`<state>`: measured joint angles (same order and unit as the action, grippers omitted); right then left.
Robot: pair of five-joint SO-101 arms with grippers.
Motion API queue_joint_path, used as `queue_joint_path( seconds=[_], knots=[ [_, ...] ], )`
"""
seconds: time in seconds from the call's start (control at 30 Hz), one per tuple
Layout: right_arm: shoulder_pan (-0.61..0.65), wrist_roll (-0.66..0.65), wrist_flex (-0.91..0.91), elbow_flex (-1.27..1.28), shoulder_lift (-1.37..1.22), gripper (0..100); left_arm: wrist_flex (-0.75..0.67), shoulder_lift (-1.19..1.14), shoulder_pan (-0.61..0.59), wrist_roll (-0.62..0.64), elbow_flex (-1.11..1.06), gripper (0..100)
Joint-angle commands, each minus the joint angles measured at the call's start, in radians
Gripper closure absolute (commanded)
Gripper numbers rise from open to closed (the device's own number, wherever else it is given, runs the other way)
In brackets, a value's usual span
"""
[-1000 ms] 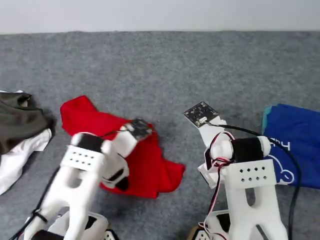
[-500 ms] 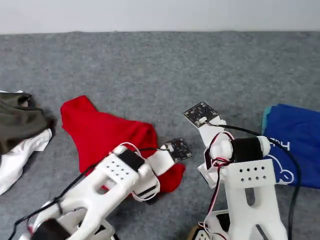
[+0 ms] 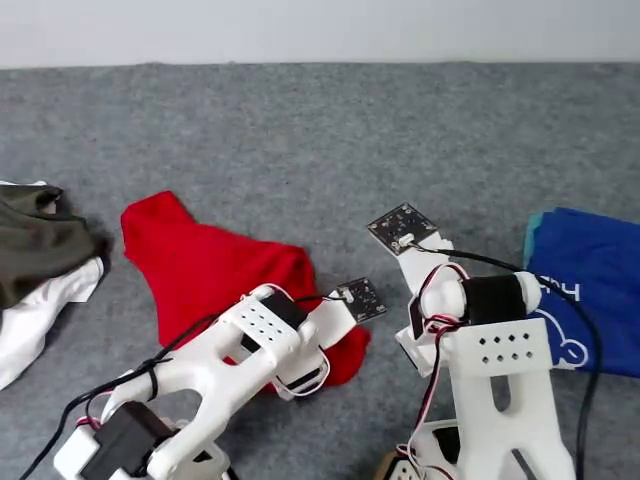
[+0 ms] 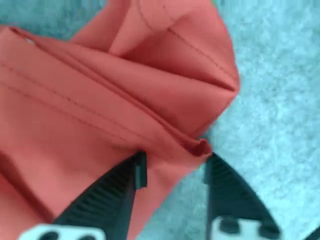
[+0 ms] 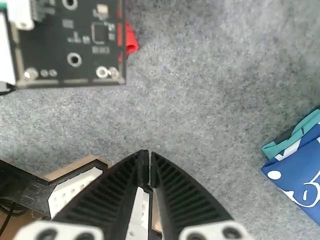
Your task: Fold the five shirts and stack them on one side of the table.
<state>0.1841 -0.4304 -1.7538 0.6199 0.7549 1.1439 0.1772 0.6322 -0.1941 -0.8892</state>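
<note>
One pincer (image 4: 174, 167) astride red shirt (image 4: 95, 95)

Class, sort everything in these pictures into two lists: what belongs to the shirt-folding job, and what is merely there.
Belongs to the job: red shirt, blue shirt, olive shirt, white shirt, left gripper, right gripper.

Merely there: grey table cover, pale wall.

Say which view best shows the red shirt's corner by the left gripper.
Left wrist view: a folded corner of the red shirt lies between the fingers of the open left gripper. The high view shows the shirt, its corner under the left arm. The right wrist view catches a red sliver beside a circuit board.
</note>
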Motion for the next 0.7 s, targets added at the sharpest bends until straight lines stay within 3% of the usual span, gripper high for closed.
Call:
queue_joint_path(
  seconds=[0.0, 0.1, 0.23, 0.67],
  knots=[
    [0.002, 0.006, -0.004, -0.012, 0.010, 98.9, -0.035, -0.002, 0.005, 0.006, 0.035, 87],
    [0.002, 0.006, -0.004, -0.012, 0.010, 99.0, -0.023, 0.008, 0.003, 0.003, 0.044, 92],
    [0.002, 0.006, -0.004, -0.012, 0.010, 99.0, 0.094, 0.008, -0.002, -0.035, 0.117, 98],
    [0.002, 0.006, -0.004, -0.014, 0.016, 99.0, 0.450, 0.301, -0.204, -0.163, 0.398, 98]
  ],
)
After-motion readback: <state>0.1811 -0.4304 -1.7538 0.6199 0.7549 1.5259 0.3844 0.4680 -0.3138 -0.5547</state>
